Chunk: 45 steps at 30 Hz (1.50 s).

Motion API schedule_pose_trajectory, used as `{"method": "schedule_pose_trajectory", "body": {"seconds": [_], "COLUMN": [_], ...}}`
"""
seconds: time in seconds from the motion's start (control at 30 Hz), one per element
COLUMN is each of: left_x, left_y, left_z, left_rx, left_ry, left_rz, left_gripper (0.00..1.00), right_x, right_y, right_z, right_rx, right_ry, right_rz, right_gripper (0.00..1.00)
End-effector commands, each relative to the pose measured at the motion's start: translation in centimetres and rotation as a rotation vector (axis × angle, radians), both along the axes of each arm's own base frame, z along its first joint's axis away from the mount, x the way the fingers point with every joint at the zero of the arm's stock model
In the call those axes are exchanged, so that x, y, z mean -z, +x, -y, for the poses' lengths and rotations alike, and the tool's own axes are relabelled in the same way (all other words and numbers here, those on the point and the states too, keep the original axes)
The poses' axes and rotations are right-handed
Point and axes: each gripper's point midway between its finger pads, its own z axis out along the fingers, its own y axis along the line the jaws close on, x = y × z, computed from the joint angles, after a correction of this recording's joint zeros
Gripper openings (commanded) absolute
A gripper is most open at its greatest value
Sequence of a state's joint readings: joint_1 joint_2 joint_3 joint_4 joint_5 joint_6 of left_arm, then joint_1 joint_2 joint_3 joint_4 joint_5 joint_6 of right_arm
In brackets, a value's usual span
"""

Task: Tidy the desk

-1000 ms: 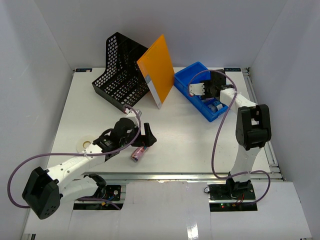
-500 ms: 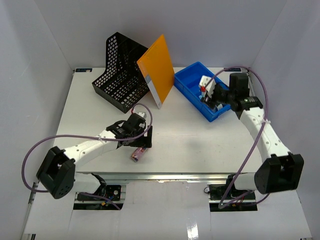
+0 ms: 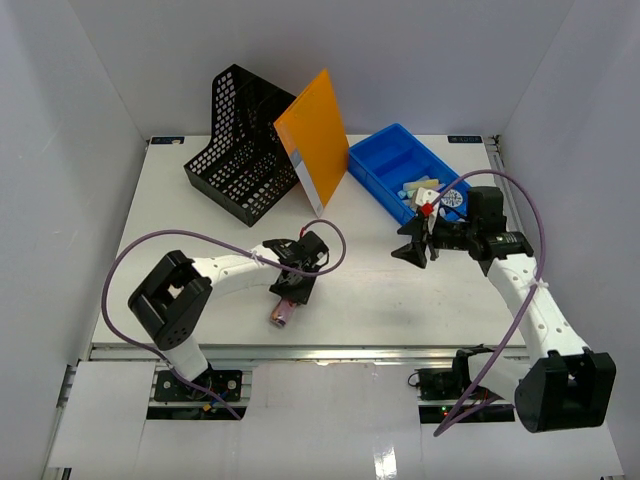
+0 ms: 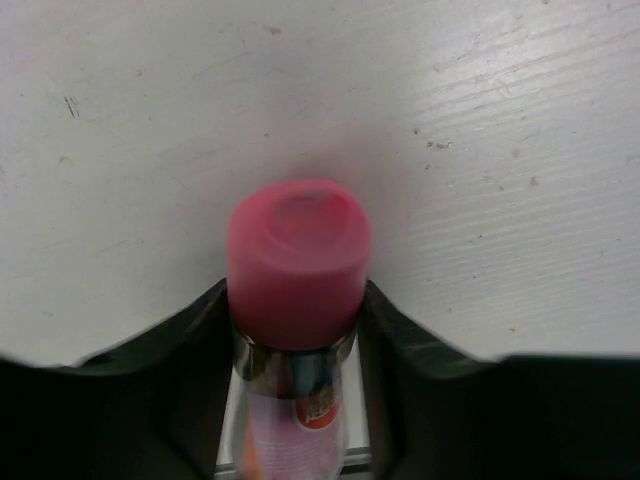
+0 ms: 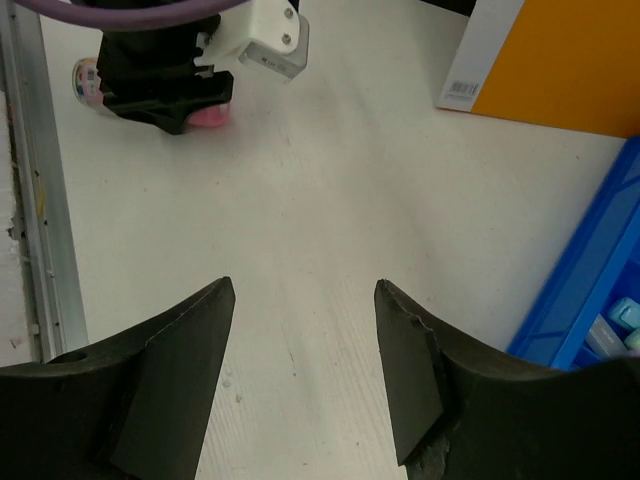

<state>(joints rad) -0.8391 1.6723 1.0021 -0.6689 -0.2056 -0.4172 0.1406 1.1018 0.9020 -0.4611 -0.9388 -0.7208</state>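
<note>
On desk (image 3: 370, 275), left jaws grip pink-capped tube (image 4: 298, 250); right jaws part-open, empty.

Plain pale walls (image 3: 60, 150) enclose the white counter (image 3: 150, 200) on the left, back and right. A metal rail (image 3: 350, 349) runs along its near edge. The light is soft and even, throwing only faint shadows.

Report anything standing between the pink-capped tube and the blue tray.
Nothing lies on the desk between the pink-capped tube and the blue tray. The right end effector, open and empty, hovers over that stretch just short of the tray.
</note>
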Motion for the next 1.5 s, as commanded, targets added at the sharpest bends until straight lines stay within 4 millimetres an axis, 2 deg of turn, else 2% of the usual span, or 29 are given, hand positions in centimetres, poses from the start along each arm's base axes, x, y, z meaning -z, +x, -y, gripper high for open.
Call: {"method": "schedule_pose_trajectory", "body": {"seconds": [0.0, 0.07, 0.1, 0.13, 0.17, 0.3, 0.37, 0.47, 0.53, 0.67, 0.73, 0.77, 0.83, 0.93, 1.03, 1.13, 1.27, 1.37, 1.47], "left_x": [-2.2, -3.2, -3.9, -6.1, -7.7, -13.8, -16.6, -19.5, -21.2, -23.4, -23.8, -23.9, -24.2, -24.7, -24.6, -24.7, -24.8, -25.1, -25.3], "left_y": [1.2, 1.8, 2.5, 3.9, 4.8, 8.1, 10.0, 12.3, 13.5, 14.9, 15.0, 15.1, 15.0, 14.7, 14.3, 13.9, 13.4, 13.1, 12.8], "left_z": [2.2, 4.3, 5.6, 8.4, 10.4, 17.1, 19.3, 21.6, 22.5, 23.3, 23.8, 24.0, 24.5, 24.9, 25.1, 25.0, 24.7, 24.6, 24.6], "left_rx": [-0.003, 0.012, 0.017, 0.034, 0.050, 0.113, 0.129, 0.110, 0.095, 0.053, 0.049, 0.048, 0.047, 0.055, 0.052, 0.054, 0.054, 0.063, 0.071], "left_ry": [-0.061, -0.143, -0.186, -0.288, -0.363, -0.598, -0.689, -0.839, -0.960, -1.150, -1.202, -1.219, -1.265, -1.325, -1.364, -1.388, -1.401, -1.413, -1.421], "left_rz": [0.040, 0.041, 0.059, 0.091, 0.110, 0.181, 0.239, 0.280, 0.300, 0.325, 0.324, 0.318, 0.302, 0.290, 0.255, 0.240, 0.236, 0.230, 0.228], "left_gripper": [0.26, 0.11, 0.09, 0.05, 0.03, 0.00, 0.00, 0.00, 0.00, 0.00, 0.00, 0.00, 0.00, 0.00, 0.00, 0.00, 0.00, 0.00, 0.00], "right_x": [-1.7, -2.0, -2.3, -2.7, -2.8, -2.9, -3.0, -2.6, -2.6, -2.8, -2.3, -2.6, -4.0, -4.4, -4.3, -4.5, -3.1, -2.6, -2.4], "right_y": [-0.8, -0.4, -0.4, -0.1, 0.3, 1.3, 1.3, 1.6, 1.0, 0.6, 0.9, 1.3, 3.2, 3.8, 4.5, 6.4, 8.9, 9.6, 10.1], "right_z": [0.6, 1.6, 1.8, 2.3, 3.1, 4.9, 4.9, 4.8, 4.2, 3.6, 3.6, 3.6, 4.0, 2.6, 0.4, -0.3, -0.7, -0.8, -1.4], "right_rx": [0.002, 0.037, 0.042, 0.071, 0.103, 0.201, 0.205, 0.218, 0.186, 0.178, 0.233, 0.260, 0.391, 0.410, 0.400, 0.450, 0.554, 0.584, 0.582], "right_ry": [0.086, 0.102, 0.110, 0.122, 0.126, 0.173, 0.209, 0.271, 0.322, 0.403, 0.428, 0.440, 0.468, 0.491, 0.501, 0.494, 0.436, 0.422, 0.408], "right_rz": [0.009, 0.013, 0.018, 0.017, 0.025, -0.040, -0.096, -0.249, -0.343, -0.407, -0.390, -0.361, -0.240, -0.246, -0.290, -0.296, -0.344, -0.342, -0.347], "right_gripper": [0.65, 0.65, 0.65, 0.65, 0.65, 0.65, 0.66, 0.70, 0.74, 0.93, 0.90, 0.90, 0.90, 0.90, 0.91, 0.93, 0.98, 1.00, 0.95]}}
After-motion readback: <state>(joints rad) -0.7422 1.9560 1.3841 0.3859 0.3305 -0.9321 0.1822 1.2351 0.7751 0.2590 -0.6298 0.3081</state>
